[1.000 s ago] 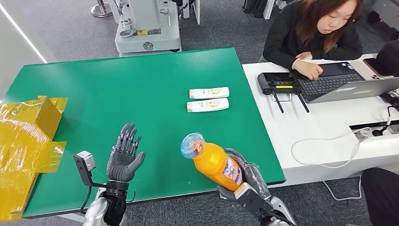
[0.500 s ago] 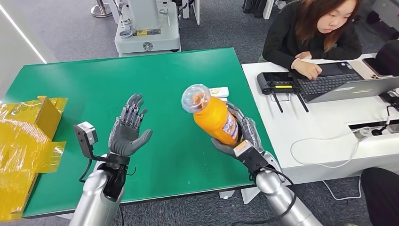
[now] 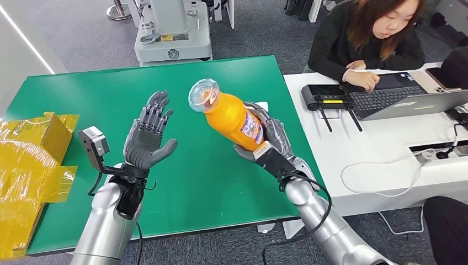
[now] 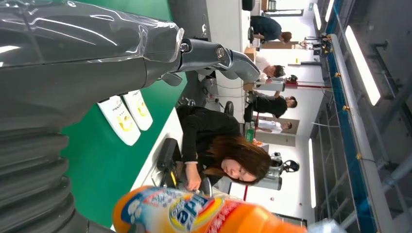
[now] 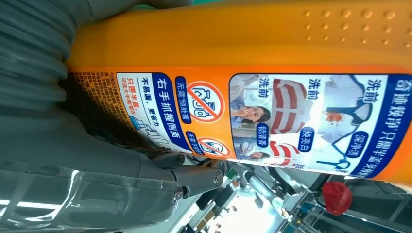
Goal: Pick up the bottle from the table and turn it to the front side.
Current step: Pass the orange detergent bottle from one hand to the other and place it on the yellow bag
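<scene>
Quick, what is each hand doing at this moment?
Left hand: open, fingers spread, holding nothing.
Right hand: holding the orange bottle above the green table.

You saw the orange bottle (image 3: pixel 232 117) off the green table, tilted, its clear cap pointing up and toward the left hand. Its printed label with blue panels faced the right wrist camera.

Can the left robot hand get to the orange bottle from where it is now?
Probably yes. The left robot hand is open, palm up, beside the orange bottle, which the right robot hand holds above the green table. Nothing lies between them.
</scene>
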